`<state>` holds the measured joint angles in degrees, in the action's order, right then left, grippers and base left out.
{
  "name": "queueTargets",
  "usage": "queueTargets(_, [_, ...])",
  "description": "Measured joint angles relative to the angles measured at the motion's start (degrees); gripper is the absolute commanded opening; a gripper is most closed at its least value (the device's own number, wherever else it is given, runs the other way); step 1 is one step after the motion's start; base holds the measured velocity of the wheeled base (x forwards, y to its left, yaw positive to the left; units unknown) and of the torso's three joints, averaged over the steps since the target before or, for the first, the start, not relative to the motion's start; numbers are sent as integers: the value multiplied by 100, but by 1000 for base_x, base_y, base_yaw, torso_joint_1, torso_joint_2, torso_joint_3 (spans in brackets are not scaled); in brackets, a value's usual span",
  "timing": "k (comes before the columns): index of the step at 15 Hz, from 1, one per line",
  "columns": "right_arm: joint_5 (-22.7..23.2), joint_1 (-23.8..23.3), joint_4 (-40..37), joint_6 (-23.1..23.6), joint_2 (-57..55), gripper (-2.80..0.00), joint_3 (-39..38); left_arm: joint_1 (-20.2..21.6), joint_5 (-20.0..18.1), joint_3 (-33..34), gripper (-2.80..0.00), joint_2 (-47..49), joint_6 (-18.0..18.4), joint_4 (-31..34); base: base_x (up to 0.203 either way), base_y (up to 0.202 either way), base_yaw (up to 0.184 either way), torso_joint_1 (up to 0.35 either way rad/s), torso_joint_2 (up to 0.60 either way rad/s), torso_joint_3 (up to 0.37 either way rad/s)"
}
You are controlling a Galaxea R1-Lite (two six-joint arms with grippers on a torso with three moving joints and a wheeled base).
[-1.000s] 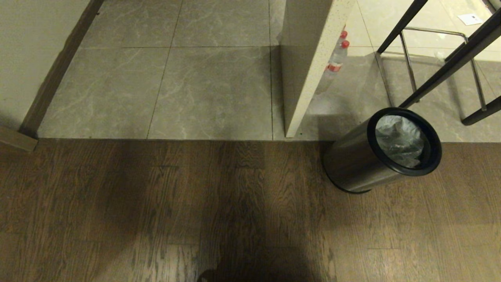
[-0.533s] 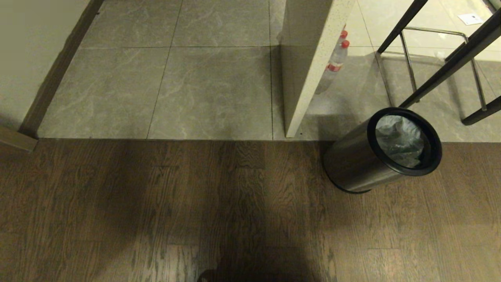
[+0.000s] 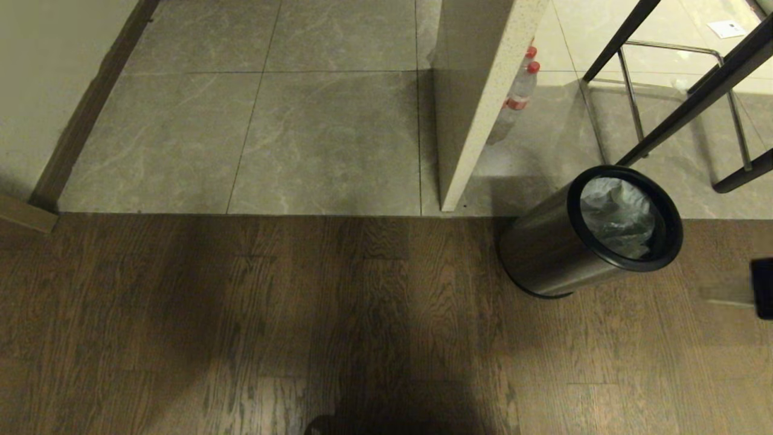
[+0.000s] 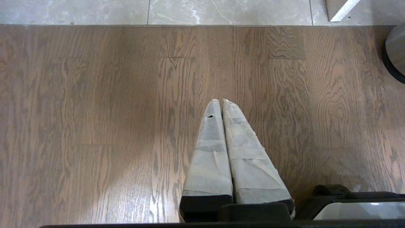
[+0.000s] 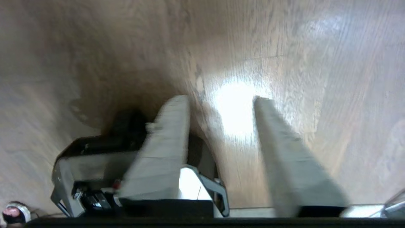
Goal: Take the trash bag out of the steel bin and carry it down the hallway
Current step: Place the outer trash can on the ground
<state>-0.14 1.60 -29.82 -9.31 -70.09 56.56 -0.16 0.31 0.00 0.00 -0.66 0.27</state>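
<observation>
Your right hand (image 5: 221,101) hangs over the wood floor (image 3: 241,314) with its fingers apart and empty; your left hand (image 4: 220,101) is parked, fingers pressed together. The steel bin (image 3: 543,248) stands to your right, where wood meets tile, with the trash bag (image 3: 616,217) crumpled inside it below the black rim. Watch out: that thin plastic could tear on a hard pull, or the light bin could tip or lift with it
</observation>
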Motion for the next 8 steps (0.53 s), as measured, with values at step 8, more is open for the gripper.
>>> queueTargets(8, [-221,2,1850,-5,-2600,0,949,0,0,0,-280,0,0,-2,0,0,0,0,0,0])
